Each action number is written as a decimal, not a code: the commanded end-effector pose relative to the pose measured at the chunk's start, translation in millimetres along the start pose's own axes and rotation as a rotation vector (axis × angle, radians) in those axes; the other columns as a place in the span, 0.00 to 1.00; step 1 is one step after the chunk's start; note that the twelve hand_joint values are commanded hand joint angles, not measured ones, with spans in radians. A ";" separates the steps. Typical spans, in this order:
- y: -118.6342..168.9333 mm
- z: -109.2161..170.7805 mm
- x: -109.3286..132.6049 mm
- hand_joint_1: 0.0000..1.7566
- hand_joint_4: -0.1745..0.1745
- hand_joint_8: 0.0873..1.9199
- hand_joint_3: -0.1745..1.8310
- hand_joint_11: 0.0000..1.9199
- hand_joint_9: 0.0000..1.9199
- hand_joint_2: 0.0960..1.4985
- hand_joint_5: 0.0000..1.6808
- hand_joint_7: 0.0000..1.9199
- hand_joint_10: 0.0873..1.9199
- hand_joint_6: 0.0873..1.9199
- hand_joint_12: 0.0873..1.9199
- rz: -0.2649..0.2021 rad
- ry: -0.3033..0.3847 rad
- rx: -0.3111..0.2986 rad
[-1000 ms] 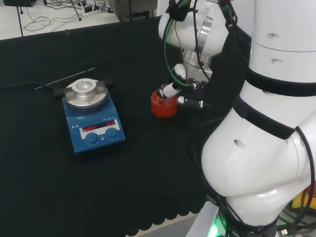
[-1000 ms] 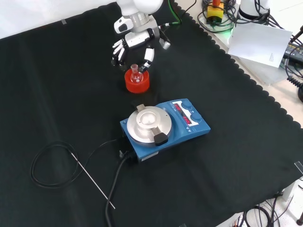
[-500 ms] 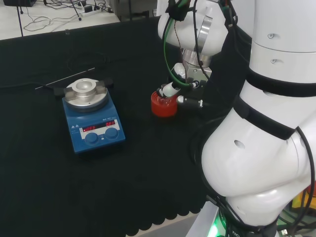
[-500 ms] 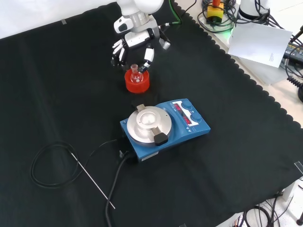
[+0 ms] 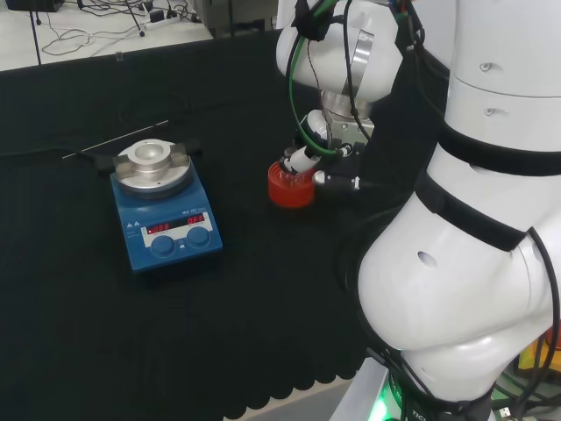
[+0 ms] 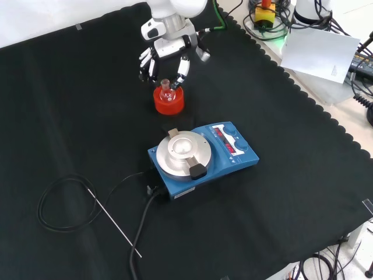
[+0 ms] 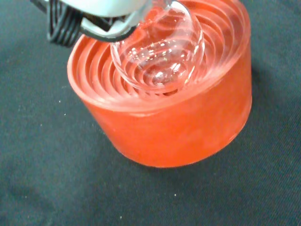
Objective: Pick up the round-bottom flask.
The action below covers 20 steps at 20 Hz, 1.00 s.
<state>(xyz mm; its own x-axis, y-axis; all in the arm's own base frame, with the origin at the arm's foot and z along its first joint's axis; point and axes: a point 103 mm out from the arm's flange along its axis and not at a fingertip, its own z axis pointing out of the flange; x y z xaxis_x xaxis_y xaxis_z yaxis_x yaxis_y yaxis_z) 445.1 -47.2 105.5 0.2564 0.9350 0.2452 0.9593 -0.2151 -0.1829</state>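
A clear round-bottom flask (image 7: 160,56) sits with its bulb in a red ribbed stand (image 7: 164,117). In the front view its short neck (image 6: 167,87) rises from the stand (image 6: 169,102), just behind the blue stirrer. The black and white hand (image 6: 166,52) hangs directly over it, fingers (image 6: 147,65) pointing down on one side of the neck and the thumb (image 6: 182,70) on the other. They are relaxed and not closed on the neck. In the wrist view one fingertip (image 7: 101,21) lies against the glass near the neck. In the head view the hand (image 5: 302,158) meets the stand (image 5: 289,189).
A blue magnetic stirrer (image 6: 201,157) with a round metal top stands close in front of the stand in the front view. Its black cable (image 6: 64,204) coils at the left, with a thin metal rod (image 6: 113,221) beside it. The arm's white links (image 5: 456,219) stand at the head view's right.
The hand and the arm's upper link have shifted very slightly over the stand. The flask and stand have not moved.
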 end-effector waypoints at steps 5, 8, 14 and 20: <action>-6.9 -43.7 9.1 0.63 0.93 0.33 0.47 0.20 0.37 0.39 0.70 0.24 0.28 0.44 0.68 0.033 0.060 0.008; -12.8 -61.0 16.5 0.63 0.89 0.33 0.48 0.20 0.37 0.38 0.70 0.24 0.28 0.44 0.68 0.040 0.088 -0.007; -25.1 -91.2 37.8 0.64 0.79 0.34 0.49 0.20 0.36 0.37 0.72 0.24 0.28 0.42 0.68 0.040 0.114 -0.005; -33.5 -110.9 71.3 0.65 0.74 0.34 0.49 0.21 0.36 0.36 0.73 0.23 0.28 0.41 0.68 -0.014 0.085 -0.030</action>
<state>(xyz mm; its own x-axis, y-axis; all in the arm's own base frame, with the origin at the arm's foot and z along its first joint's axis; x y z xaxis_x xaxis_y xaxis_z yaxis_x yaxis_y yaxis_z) 447.2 -37.3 191.2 0.2875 0.8972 0.3352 0.9551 -0.2423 -0.1708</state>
